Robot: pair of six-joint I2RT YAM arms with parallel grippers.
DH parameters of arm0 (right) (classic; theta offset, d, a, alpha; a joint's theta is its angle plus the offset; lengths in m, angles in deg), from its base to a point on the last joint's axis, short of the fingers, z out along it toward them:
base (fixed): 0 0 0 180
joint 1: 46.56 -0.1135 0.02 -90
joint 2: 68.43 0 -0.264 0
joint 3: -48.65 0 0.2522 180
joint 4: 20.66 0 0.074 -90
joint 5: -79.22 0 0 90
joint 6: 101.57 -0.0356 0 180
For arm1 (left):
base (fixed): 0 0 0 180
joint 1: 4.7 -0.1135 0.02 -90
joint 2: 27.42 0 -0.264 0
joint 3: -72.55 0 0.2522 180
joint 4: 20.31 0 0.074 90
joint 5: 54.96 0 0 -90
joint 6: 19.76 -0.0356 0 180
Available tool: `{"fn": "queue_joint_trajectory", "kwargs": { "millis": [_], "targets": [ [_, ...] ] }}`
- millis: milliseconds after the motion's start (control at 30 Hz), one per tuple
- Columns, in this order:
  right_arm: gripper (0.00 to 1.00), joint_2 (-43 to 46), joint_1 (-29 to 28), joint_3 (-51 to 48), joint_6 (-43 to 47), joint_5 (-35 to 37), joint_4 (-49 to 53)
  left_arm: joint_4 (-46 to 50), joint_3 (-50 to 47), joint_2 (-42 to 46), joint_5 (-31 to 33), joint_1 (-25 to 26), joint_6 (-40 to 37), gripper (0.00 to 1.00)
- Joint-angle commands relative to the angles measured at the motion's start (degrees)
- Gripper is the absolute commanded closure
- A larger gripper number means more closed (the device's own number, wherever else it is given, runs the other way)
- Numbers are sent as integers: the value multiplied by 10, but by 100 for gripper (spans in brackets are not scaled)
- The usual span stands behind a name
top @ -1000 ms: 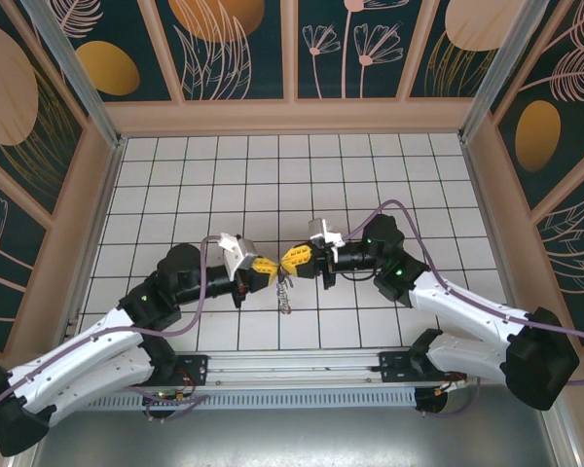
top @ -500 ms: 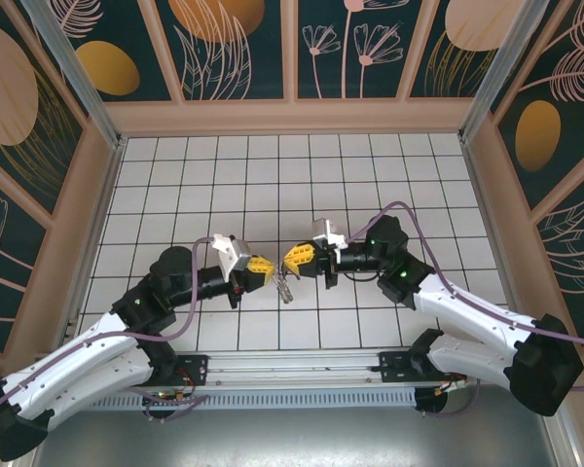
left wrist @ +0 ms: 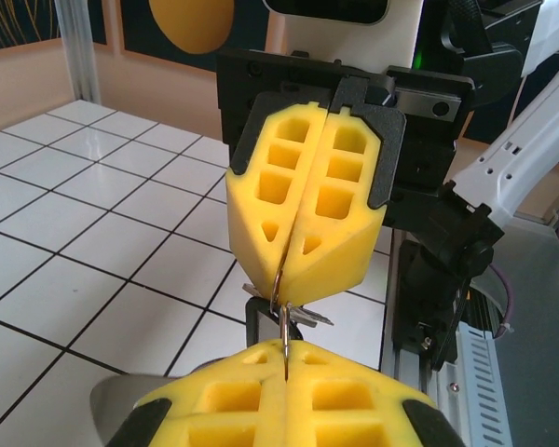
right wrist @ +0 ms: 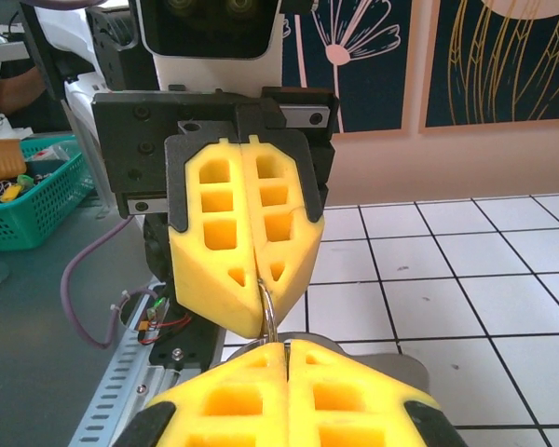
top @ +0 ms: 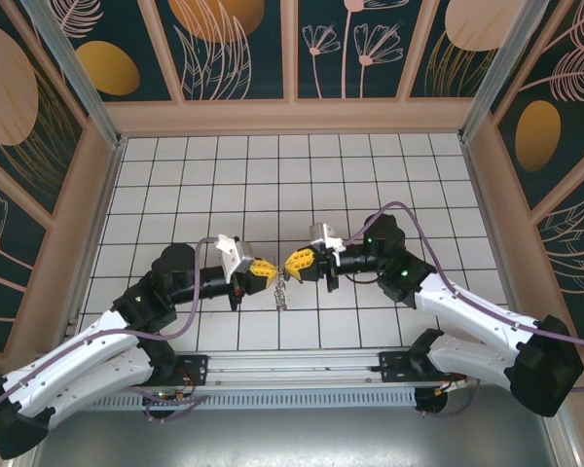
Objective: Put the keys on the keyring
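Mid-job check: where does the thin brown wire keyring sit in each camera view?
Top external: thin brown keyring dangles at centre, just below the meeting tips of left gripper and right gripper.
Left wrist: lower centre, between the facing yellow pads.
Right wrist: lower centre, same gap.
Shared landmark: the yellow pads, tip to tip.

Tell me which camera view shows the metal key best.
The left wrist view: the key is a pale flat strip just below the right end effector. From the top it seems part of a tiny hanging bundle. The right wrist view gives the thin keyring, but I cannot make out the key.
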Motion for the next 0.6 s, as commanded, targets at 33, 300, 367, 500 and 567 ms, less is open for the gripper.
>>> {"fn": "queue_joint_trajectory", "kwargs": {
  "millis": [33,300,367,500,567],
  "targets": [
    [100,12,-2,18,10,-28,-16,-6,23,-3,-14,-1,-14,100],
    [100,19,-2,18,8,-42,-16,-5,26,-10,-17,-1,-17,100],
    [100,19,-2,19,6,-43,-18,-6,26,-10,-19,-1,-17,100],
    [100,15,-3,20,4,-46,-20,-3,29,-10,-20,-1,-18,100],
    [100,15,-3,20,2,-46,-21,-2,29,-9,-20,-1,-18,100]
  ]
}}
